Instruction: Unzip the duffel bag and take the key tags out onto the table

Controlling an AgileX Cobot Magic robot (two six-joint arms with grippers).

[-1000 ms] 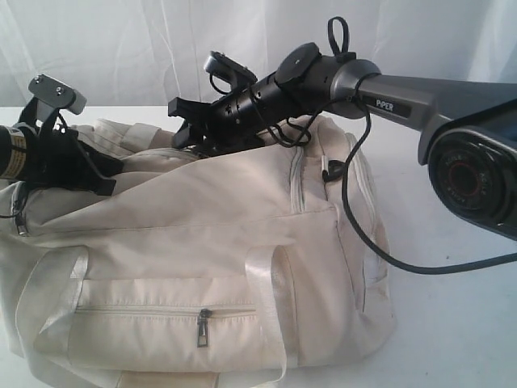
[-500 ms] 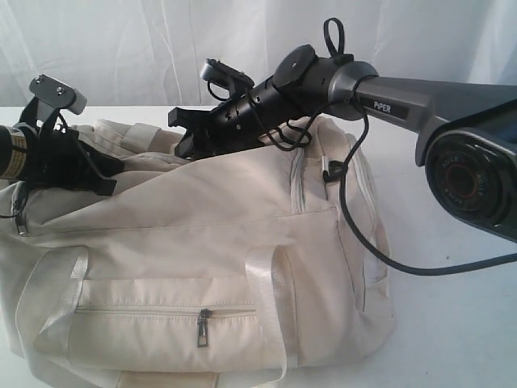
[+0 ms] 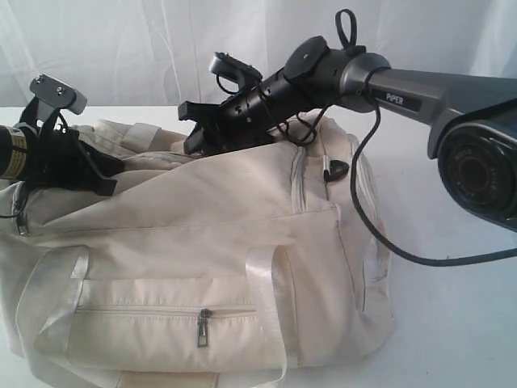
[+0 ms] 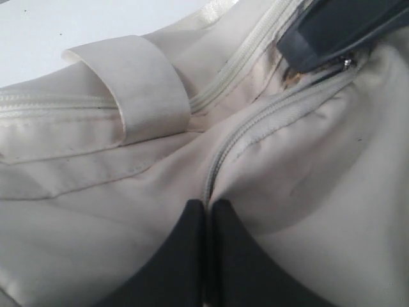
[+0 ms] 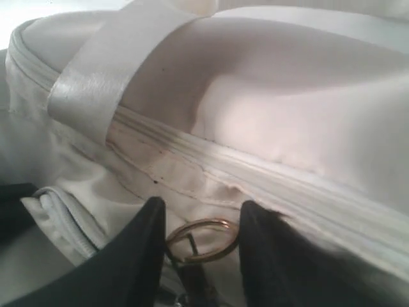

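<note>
The cream duffel bag (image 3: 210,242) lies on the white table (image 3: 460,323), its top zipper (image 4: 255,121) zipped where I can see it. My left gripper (image 3: 103,179) sits on the bag's left top, shut, with the zipper seam pinched between its black fingers (image 4: 185,256). My right gripper (image 3: 192,139) reaches down onto the top middle of the bag. Its two fingers (image 5: 144,243) press both sides of the zipper's metal ring pull (image 5: 203,240). The key tags are hidden.
A front pocket with a shut grey zipper (image 3: 203,327) faces the camera. A pale webbing handle (image 3: 271,283) hangs down the front. The right arm's black cable (image 3: 380,234) loops over the bag's right end. A white curtain (image 3: 161,48) hangs behind.
The right arm has shifted slightly to the right, and its jaws have narrowed onto the ring pull. The left arm has not moved.
</note>
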